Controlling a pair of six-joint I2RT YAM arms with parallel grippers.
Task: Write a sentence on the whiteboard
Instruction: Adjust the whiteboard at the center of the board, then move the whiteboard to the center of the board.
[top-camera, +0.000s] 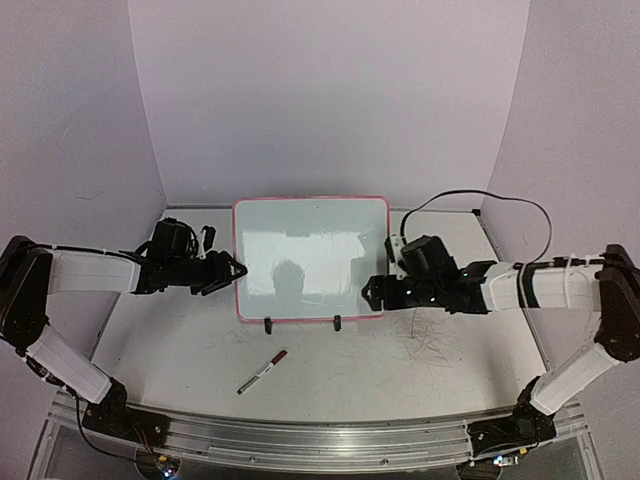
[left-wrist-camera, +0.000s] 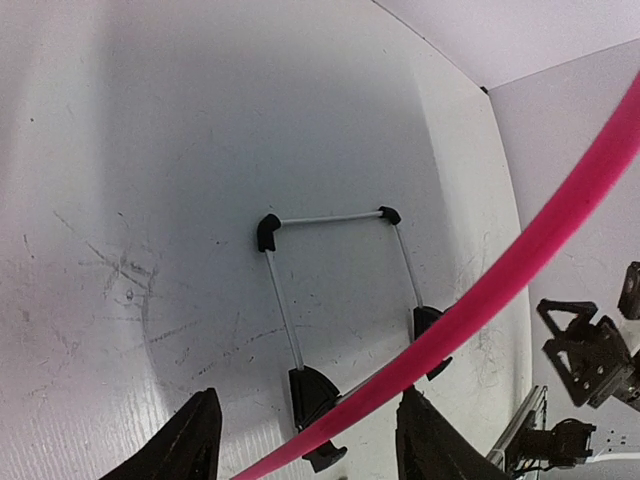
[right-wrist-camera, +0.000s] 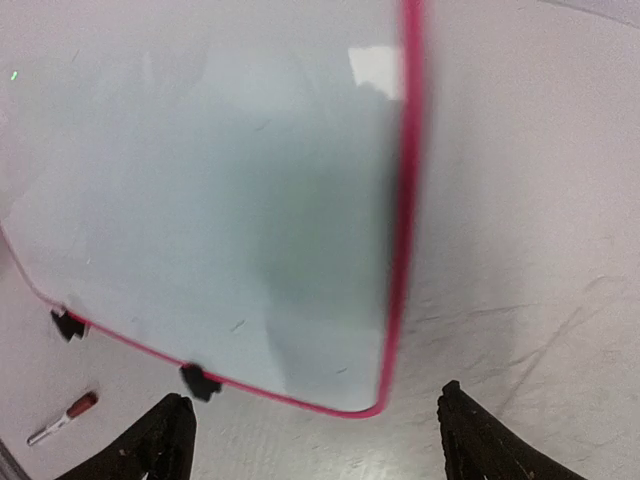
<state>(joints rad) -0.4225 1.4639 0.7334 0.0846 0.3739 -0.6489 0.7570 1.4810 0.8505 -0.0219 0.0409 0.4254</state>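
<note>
The whiteboard (top-camera: 310, 260) stands propped at the middle of the table, its red-pink frame all round and two black clip feet on its near edge. Its face is blank; no sentence shows on it. My left gripper (top-camera: 238, 270) is open at the board's left edge; in the left wrist view the pink frame (left-wrist-camera: 540, 245) runs between my fingers (left-wrist-camera: 190, 445) above the board's wire stand (left-wrist-camera: 330, 216). My right gripper (top-camera: 368, 292) is open beside the board's near right corner (right-wrist-camera: 380, 408), not touching it. A marker (top-camera: 262, 372) with a red cap lies on the table in front of the board.
The tabletop (top-camera: 180, 350) is scuffed, with dark scribble marks (top-camera: 430, 345) at the near right. White walls close in the back and both sides. A black cable (top-camera: 500, 205) loops behind the right arm. A metal rail (top-camera: 320, 440) runs along the near edge.
</note>
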